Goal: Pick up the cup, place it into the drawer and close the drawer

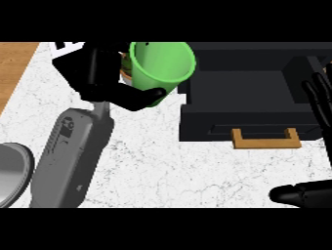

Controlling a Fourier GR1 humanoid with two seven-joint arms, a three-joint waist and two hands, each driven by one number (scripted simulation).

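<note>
Now, at the far left a grey rounded shape sat cut off by the view's edge, too little of it showing to name. Up from below ran the left forearm, and the left hand was wrapped round the green cup, fingers along its outer wall and the thumb curled under its lower side. The cup was roughly upright, its long axis leaning only slightly and its open mouth facing up toward the viewer; the hand hid its lower part and its base couldn't be seen. Just right of that hand stood the black drawer unit, its drawer pulled out, wooden handle nearest the robot. The cup overlapped the drawer's left edge. Whether the cup touched it, I couldn't tell. Far right, the right hand rested open, fingers spread and upright, partly cut off by the edge.
</note>
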